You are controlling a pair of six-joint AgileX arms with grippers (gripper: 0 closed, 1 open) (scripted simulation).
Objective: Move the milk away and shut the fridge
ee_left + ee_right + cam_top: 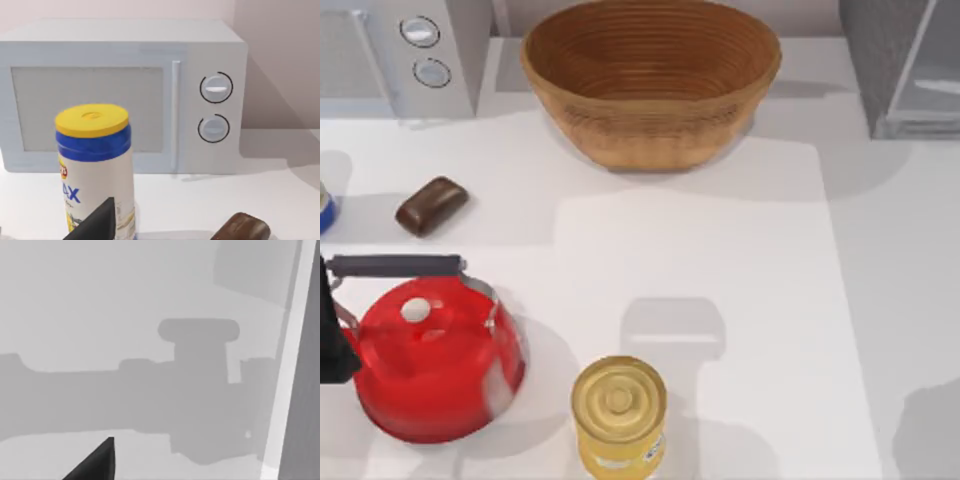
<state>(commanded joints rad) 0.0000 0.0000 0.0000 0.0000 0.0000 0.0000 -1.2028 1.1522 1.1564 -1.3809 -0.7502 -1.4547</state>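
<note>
Judging by how things lie, I'm at the last step: the fridge (900, 60) stands at the desk's (720, 250) far right corner with its pale door (932, 70) swung open, and I can't spot the milk. My right pincer (95, 465) faces that door (spread or pressed together, I cannot tell), so next comes a steady push to close it; my left arm (332, 335) idles by the red kettle (430, 365).
</note>
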